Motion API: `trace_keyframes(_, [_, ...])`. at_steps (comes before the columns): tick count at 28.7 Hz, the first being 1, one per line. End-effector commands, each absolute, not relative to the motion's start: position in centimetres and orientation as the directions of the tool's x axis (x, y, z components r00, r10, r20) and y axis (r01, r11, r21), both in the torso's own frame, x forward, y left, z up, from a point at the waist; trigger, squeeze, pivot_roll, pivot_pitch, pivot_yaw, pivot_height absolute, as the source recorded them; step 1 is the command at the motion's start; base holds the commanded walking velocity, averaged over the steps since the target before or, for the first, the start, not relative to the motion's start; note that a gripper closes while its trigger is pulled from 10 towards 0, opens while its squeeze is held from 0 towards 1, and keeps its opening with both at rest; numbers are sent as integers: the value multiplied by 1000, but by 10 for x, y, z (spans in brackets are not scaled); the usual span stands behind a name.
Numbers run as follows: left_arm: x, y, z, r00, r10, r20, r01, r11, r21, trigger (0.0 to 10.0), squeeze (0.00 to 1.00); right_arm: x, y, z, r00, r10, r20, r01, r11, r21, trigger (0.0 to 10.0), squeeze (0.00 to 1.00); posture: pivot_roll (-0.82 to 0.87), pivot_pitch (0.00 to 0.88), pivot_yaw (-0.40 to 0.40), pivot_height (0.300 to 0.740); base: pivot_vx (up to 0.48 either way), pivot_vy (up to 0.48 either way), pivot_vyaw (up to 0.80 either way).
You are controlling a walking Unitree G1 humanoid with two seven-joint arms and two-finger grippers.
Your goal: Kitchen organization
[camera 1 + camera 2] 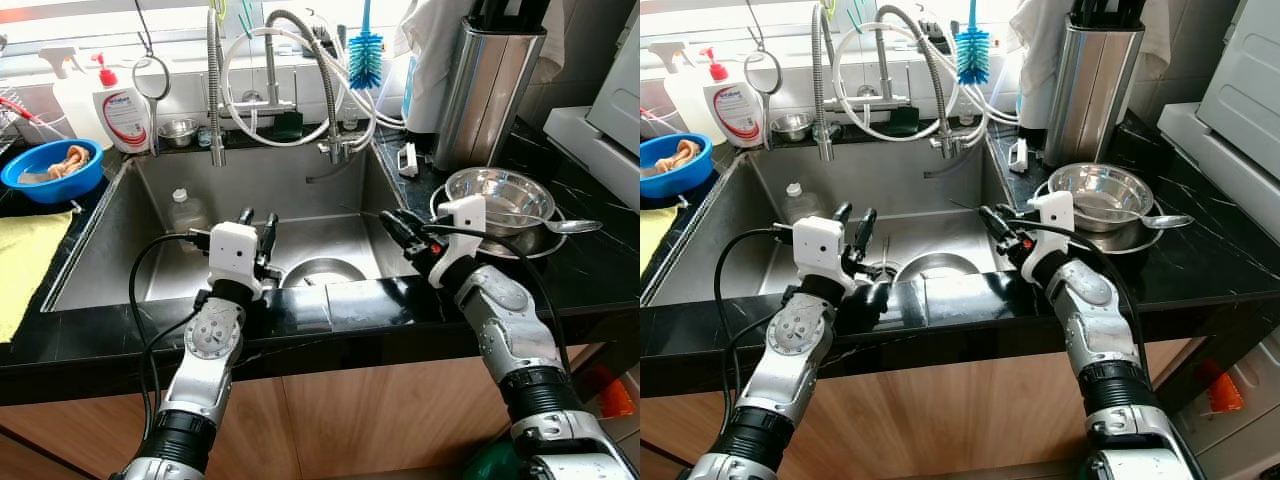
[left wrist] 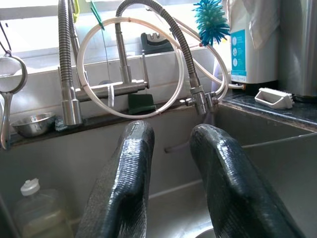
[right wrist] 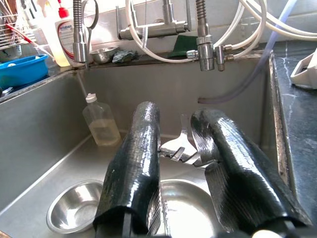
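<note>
A steel sink (image 1: 120, 240) sits in a black counter, and both arms reach over its front edge. My left gripper (image 1: 258, 220) hovers above the sink's middle, open, with nothing between its fingers (image 2: 131, 163). My right gripper (image 1: 395, 220) hangs over the sink's right side, closed on a fork. Below it, in the right wrist view, lies a large steel bowl (image 3: 183, 213), with a smaller steel bowl (image 3: 74, 213) beside it. A plastic bottle (image 1: 187, 212) stands in the sink's far left corner. Stacked steel bowls (image 1: 495, 200) with a spoon (image 1: 570, 227) rest on the right counter.
A blue bowl (image 1: 50, 165) and a yellow cloth (image 1: 25, 265) lie on the left counter. Behind the sink are a soap bottle (image 1: 122, 110), a small steel bowl (image 1: 178, 130), spring taps with hoses (image 1: 300, 60) and a blue brush (image 1: 366, 50). A tall steel canister (image 1: 490, 90) stands back right.
</note>
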State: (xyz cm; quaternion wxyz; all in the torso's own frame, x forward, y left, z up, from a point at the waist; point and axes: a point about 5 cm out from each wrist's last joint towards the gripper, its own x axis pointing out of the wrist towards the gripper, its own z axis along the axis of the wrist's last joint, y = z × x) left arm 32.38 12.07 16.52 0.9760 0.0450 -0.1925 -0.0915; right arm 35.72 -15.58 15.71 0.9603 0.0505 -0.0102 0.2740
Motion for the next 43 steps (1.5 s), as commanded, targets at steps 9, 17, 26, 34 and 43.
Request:
trace_keyframes(9, [323,122,166,911,-188,368,151,980,127,10000,0,359,-152,155,853,521,34,-522,849,81,10000,0,-131,0,31,740,0,0,0])
trace_keyframes(17, [322,122,166,910,-191,368,154,980,128,10000,0,360,-154,153,865,501,23,-501,861,86,10000,769,-132,0,32,740,0,0,0])
trace_keyframes(26, [323,120,166,909,-194,370,157,979,128,10000,0,361,-153,153,869,495,23,-495,866,73,10000,663,-132,0,30,740,0,0,0])
trace_keyframes(34, [322,121,165,909,-196,368,158,979,130,10000,0,361,-158,181,902,412,129,-414,910,-5,10000,0,-137,0,32,740,0,0,0])
trace_keyframes(43, [321,119,164,910,-199,364,163,978,128,10000,0,346,-179,223,940,167,298,-134,983,-128,10000,0,-144,0,30,740,0,0,0])
